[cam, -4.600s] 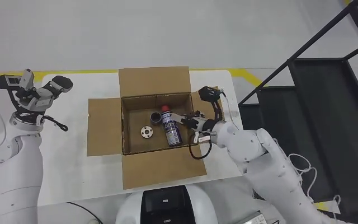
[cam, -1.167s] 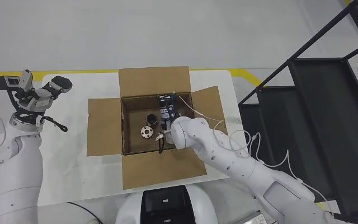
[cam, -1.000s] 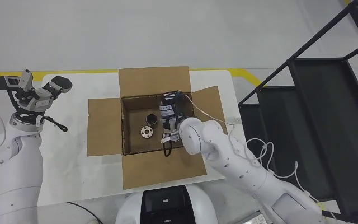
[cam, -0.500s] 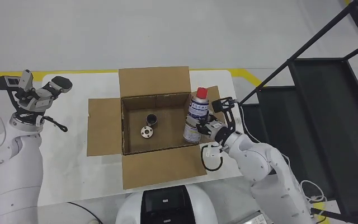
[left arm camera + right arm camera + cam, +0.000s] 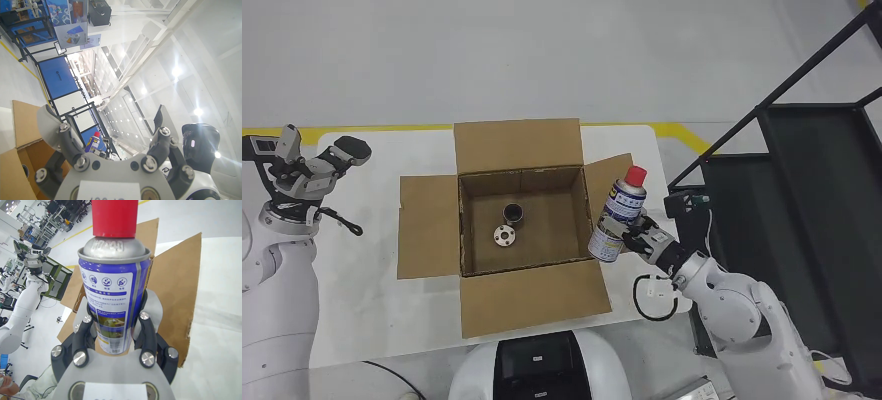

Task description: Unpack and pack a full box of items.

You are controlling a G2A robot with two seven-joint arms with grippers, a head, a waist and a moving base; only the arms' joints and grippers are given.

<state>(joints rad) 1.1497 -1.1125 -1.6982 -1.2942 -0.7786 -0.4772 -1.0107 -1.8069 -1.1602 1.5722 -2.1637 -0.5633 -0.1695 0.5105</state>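
The spray can [image 5: 619,215], blue and silver with a red cap, is held clear of the cardboard box [image 5: 542,243] in the air, over the box's right-hand flap near the right edge of the counter [image 5: 362,290]. It leans a little, cap uppermost and tipped away from the box. The right end effector [image 5: 630,236] is clamped on the can's lower body; the right wrist view shows the can [image 5: 111,285] standing up out of that end effector [image 5: 115,313], with a finger pressed against each side of the label. The box sits open in the middle of the counter, all four flaps folded out. On its floor, toward the left wall, lie a small dark ring-shaped part [image 5: 514,212] and, just beside it on the nearer side, a pale round disc with a hole [image 5: 504,236]. The left end effector [image 5: 320,150] hangs above the far left corner of the counter, well apart from the box; in its own wrist view this end effector [image 5: 103,117] has its fingers spread wide with nothing between them, and the can [image 5: 92,142] shows small in the distance. A black metal rack [image 5: 802,170] stands to the right of the counter, and a yellow floor line [image 5: 392,128] runs behind it.
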